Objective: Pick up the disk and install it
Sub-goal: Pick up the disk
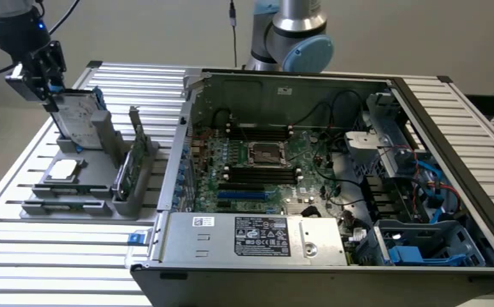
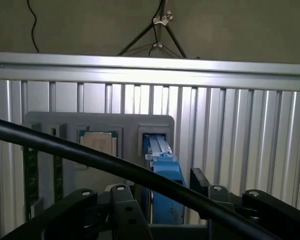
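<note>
Blue plastic frames the disk [image 1: 80,120], which stands on edge in a grey holder [image 1: 98,173] on the slatted counter [image 1: 50,256], in the upper left of the exterior view. One end effector [image 1: 57,96] sits at the disk's top edge with its jaws spread wide, not clamped. On the holder I count one disk, one square chip [image 1: 63,169] and one upright green card [image 1: 130,163] (beside them is one opened computer case [image 1: 290,89]).

Wrist view: the end effector [image 2: 162,202] straddles the disk [image 2: 162,157], with a black finger [image 2: 120,200] on either side. One chip [image 2: 97,142] and two narrow green cards [image 2: 29,172] lie in the holder [image 2: 39,125].
</note>
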{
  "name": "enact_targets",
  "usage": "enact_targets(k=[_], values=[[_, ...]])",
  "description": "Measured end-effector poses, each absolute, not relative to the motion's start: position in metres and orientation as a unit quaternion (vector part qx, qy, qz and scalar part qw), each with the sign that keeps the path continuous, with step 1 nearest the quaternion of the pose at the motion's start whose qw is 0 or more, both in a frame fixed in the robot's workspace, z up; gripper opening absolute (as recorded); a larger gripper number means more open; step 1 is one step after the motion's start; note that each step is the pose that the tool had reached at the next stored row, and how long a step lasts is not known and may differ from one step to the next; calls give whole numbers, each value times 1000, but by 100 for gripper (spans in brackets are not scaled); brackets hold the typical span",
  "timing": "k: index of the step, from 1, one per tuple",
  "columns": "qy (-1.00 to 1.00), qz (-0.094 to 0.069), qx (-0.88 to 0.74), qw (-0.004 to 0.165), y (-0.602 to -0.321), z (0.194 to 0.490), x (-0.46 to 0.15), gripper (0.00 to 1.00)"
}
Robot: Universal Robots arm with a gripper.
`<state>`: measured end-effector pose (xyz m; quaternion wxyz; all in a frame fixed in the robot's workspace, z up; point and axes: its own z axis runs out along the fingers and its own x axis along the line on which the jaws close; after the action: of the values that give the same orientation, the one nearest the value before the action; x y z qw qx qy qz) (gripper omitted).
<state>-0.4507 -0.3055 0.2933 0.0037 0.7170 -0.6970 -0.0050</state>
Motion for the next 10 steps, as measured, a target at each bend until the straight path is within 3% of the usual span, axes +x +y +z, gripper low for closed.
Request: enact_targets(k=[6,9,10], values=[[-699,-7,715,2,-306,293,-451,52],[-700,-7,714,2,-306,293,-451,38],[-700,-7,714,2,-306,293,-451,38]])
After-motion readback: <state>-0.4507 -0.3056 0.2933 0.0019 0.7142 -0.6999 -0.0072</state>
